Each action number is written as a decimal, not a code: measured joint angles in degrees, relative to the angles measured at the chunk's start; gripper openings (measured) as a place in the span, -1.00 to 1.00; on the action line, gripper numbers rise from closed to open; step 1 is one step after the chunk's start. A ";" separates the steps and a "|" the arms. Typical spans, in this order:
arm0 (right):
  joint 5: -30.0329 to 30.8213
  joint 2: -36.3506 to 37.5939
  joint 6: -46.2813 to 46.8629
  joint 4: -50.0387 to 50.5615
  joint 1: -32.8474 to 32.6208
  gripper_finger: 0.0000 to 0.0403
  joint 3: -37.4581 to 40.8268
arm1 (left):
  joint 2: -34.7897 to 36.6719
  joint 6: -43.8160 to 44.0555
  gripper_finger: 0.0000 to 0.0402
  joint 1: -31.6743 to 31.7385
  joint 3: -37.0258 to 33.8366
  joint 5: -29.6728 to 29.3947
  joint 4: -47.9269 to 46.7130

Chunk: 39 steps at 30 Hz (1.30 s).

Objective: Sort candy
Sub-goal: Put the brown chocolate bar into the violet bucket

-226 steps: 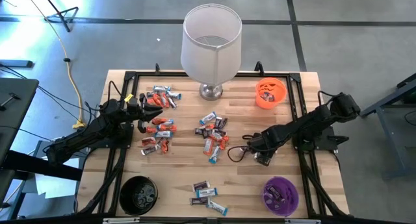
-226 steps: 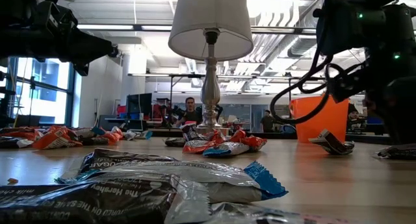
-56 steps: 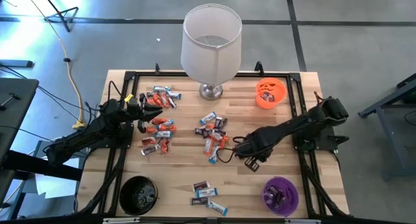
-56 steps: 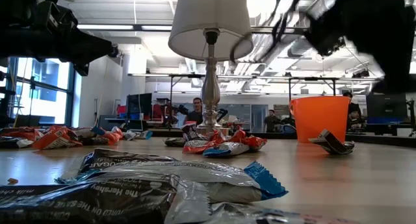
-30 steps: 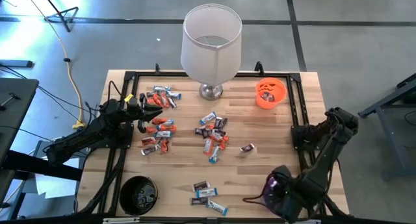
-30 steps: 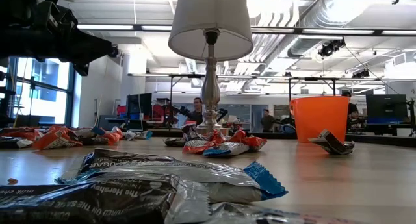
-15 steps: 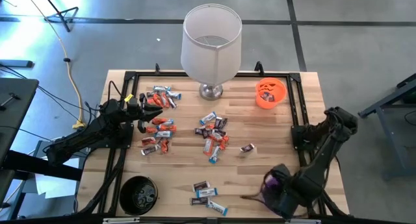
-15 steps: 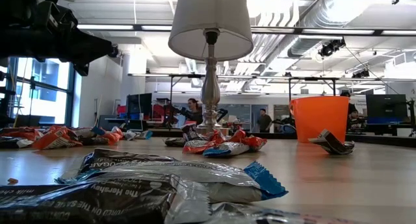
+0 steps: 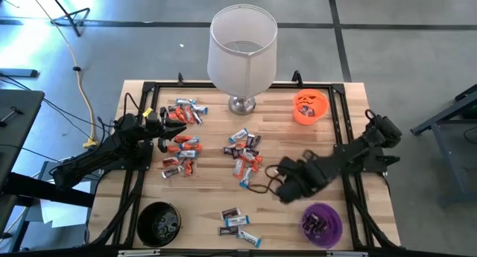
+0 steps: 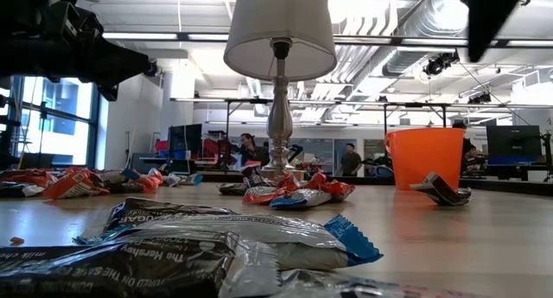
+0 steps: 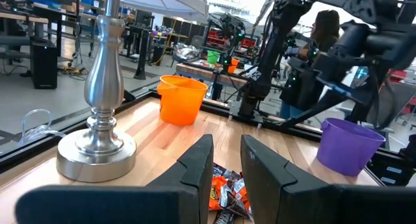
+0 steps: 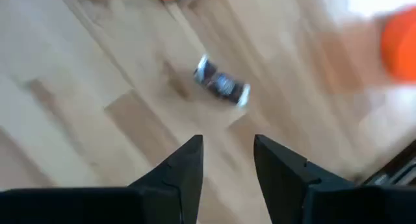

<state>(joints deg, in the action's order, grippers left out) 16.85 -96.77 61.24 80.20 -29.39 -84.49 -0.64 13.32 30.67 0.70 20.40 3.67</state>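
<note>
Right wrist view, candy (image 12: 221, 85) beyond open end effector (image 12: 227, 160)

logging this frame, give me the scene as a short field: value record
left gripper: over the left candy cluster, nothing seen between its fingers
right gripper: fingers open, empty, above a lone dark-wrapped candy on the table
bowls: orange bowl back right, purple bowl front right with candy inside, black bowl front left
lamp: back centre
</note>
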 joint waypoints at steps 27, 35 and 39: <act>-14.80 0.19 -37.45 -23.43 16.29 -0.57 25.24 | 0.01 0.00 -0.68 -0.01 0.01 0.00 0.02; -14.79 0.19 -44.75 -31.76 16.29 -0.57 28.91 | -0.01 0.00 -0.68 0.01 0.01 0.00 0.02; -14.79 0.19 -45.87 -33.22 16.29 -0.57 28.92 | 0.01 0.00 -0.68 0.00 -0.01 0.00 -0.01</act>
<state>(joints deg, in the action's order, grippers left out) 2.07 -96.57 15.37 46.99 -13.10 -55.57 -0.62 13.32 30.67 0.69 20.40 3.66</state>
